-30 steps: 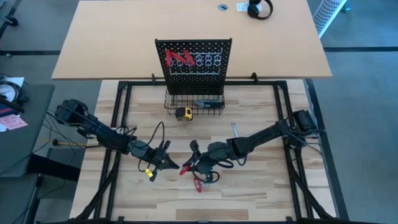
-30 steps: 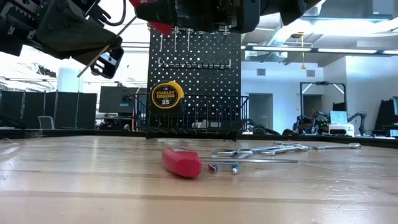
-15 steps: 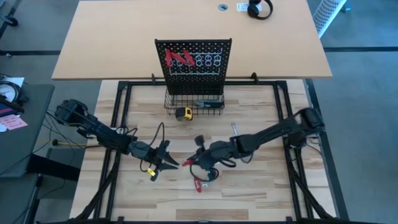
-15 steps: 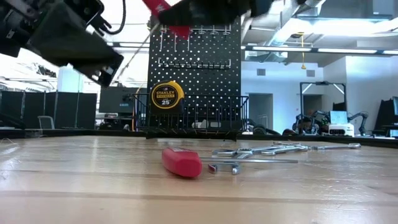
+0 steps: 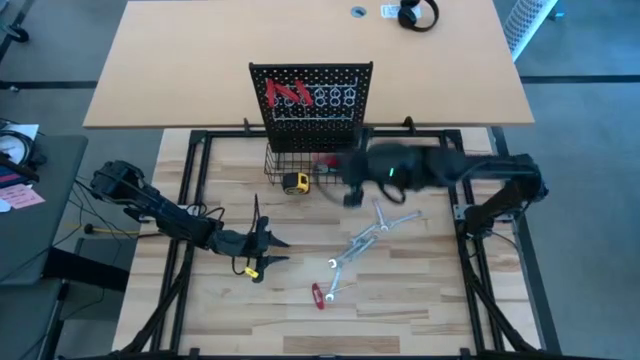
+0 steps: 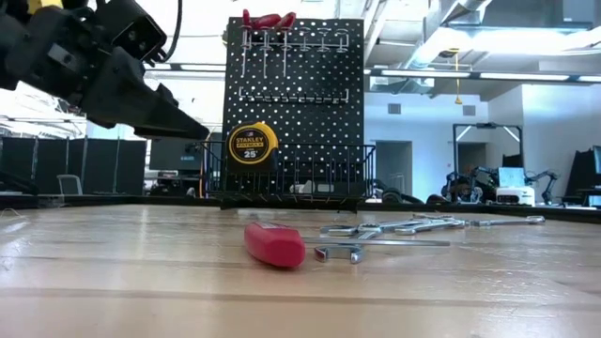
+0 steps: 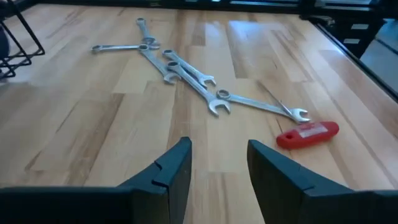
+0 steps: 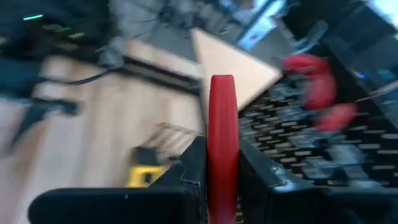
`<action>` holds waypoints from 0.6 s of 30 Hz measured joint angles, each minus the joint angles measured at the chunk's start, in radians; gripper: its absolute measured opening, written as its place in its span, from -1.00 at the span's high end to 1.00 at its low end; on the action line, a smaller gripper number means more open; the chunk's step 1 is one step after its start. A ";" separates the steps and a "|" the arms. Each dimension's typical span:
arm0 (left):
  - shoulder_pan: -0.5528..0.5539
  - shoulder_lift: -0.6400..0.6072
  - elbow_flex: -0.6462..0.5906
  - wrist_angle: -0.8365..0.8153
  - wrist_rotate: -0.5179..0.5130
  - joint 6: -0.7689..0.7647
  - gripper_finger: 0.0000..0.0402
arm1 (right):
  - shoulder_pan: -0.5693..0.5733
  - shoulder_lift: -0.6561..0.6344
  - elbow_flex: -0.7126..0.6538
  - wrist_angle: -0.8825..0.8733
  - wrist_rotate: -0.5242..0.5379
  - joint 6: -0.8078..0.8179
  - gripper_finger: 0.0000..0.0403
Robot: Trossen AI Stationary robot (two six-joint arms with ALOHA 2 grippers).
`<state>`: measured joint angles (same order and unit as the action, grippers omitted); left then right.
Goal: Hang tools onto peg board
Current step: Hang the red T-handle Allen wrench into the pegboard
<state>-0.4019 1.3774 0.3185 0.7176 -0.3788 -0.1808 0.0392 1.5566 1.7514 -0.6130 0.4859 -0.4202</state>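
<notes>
A red-handled driver sits clamped between the right gripper (image 5: 340, 172) fingers, handle running straight out along the gripper's own line. You've got that gripper up by the wire basket (image 5: 312, 165) at the foot of the peg board (image 5: 311, 104), just right of the yellow tape measure (image 5: 294, 182). The board is just ahead of the driver, so the long axis already points at it; the ring hooks (image 5: 336, 97) sit higher up the panel, where three red-handled drivers (image 5: 288, 93) already hang. I'd judge your next move is mostly a lift, then a push in.

The rest of the tools are well behind: wrenches (image 5: 367, 240) fanned out mid-table, and a red handle (image 5: 318, 296) nearer the front edge. Left gripper (image 5: 268, 250) is closer to those; its fingers (image 7: 175, 168) stand partly apart, holding nothing, pointing at the wrench pile.
</notes>
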 joint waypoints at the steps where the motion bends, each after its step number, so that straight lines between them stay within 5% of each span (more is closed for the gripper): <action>1: 0.000 -0.001 0.000 0.002 -0.001 -0.002 0.29 | -0.022 0.000 0.024 0.001 0.008 -0.017 0.68; 18: 0.000 -0.001 0.000 -0.003 -0.003 0.001 0.31 | -0.248 0.016 0.145 0.034 -0.065 -0.116 0.68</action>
<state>-0.4019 1.3769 0.3187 0.7151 -0.3820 -0.1801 -0.2092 1.5729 1.8967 -0.5790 0.4212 -0.5361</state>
